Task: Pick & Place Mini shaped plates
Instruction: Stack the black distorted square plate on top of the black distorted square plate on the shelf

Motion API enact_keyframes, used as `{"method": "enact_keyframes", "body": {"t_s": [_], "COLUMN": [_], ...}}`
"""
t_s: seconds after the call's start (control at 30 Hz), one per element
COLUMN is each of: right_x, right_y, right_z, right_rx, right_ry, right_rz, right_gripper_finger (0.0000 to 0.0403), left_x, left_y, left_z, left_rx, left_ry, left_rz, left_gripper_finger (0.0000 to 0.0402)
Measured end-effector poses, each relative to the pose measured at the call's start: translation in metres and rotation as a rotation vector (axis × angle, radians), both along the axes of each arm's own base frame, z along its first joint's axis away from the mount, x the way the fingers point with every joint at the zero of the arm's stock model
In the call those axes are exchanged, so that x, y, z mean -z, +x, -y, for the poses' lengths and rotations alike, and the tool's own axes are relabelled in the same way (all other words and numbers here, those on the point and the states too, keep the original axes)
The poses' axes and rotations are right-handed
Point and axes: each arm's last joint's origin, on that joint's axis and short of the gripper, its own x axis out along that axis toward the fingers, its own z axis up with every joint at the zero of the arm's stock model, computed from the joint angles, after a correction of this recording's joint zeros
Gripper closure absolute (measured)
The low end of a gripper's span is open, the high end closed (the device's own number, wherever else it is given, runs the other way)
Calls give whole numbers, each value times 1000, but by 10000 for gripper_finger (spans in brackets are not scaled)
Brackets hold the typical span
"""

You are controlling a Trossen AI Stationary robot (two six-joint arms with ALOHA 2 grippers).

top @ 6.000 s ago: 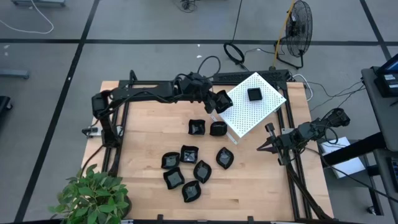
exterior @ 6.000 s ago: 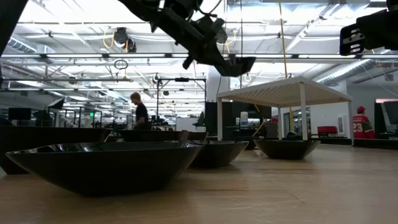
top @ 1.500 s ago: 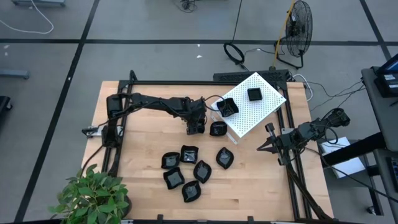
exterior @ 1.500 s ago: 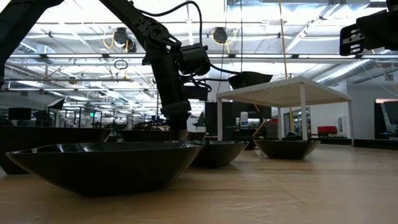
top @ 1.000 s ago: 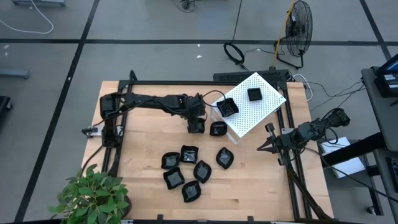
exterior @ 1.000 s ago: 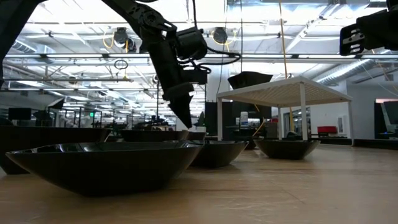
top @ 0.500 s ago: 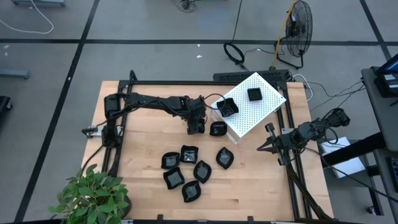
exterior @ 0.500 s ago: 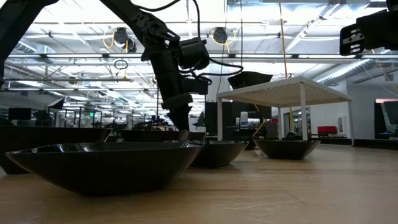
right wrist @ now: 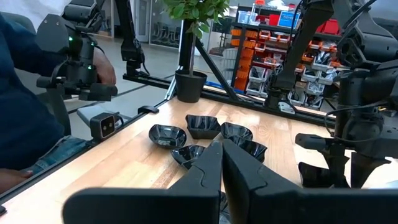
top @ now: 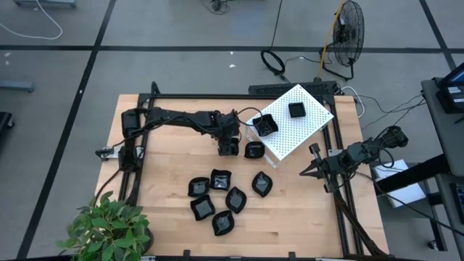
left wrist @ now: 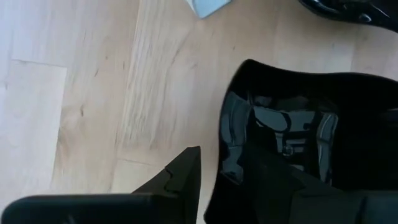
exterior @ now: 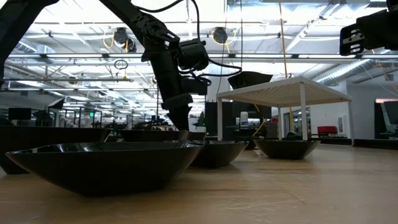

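Observation:
Several small glossy black plates (top: 220, 178) lie in a cluster on the wooden table's near middle, and one more (top: 254, 150) sits beside the white perforated box (top: 301, 129). Two plates (top: 265, 125) (top: 296, 109) rest on the box top. My left gripper (top: 229, 148) is down on another plate (left wrist: 298, 124), left of the box, and is part open around its rim. My right gripper (top: 309, 171) hangs shut above the table's right side, touching nothing. My left gripper (left wrist: 221, 180) has the plate's rim (left wrist: 225, 146) between its two fingers, one finger (left wrist: 267, 180) inside the dish and the other (left wrist: 183, 177) outside it. The fingers come from above, pointing down. The plate sits flat on the table.
The box stands raised on legs (exterior: 301, 112) at the table's far right. A potted plant (top: 109, 228) overhangs the near left corner. Bare wood lies at the table's left and near right. A person sits beside the table in the right wrist view.
The left gripper, slightly raised and tipped a second ago, came down and straightened over the plate beside the box, then stayed still. The plates have not moved.

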Motion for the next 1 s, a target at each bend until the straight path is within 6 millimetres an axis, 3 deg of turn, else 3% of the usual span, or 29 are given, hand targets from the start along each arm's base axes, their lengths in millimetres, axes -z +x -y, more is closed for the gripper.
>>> {"method": "enact_keyframes", "body": {"t_s": [0.27,0.57,0.8,1.0], "right_x": [0,0,0,0], "right_y": [0,0,0,0], "right_z": [0,0,0,0], "right_rx": [0,0,0,0], "right_ry": [0,0,0,0], "right_rz": [0,0,0,0], "right_gripper_finger": [403,403,403,403], "left_x": [0,0,-4,-32], "left_y": [-1,-2,-4,-14], "left_z": [-2,-6,-6,-3], "left_rx": [-11,-31,-37,-53], "left_ry": [-8,-17,-16,0], "left_rz": [0,5,3,35], "left_gripper_finger": [289,393,397,398]}}
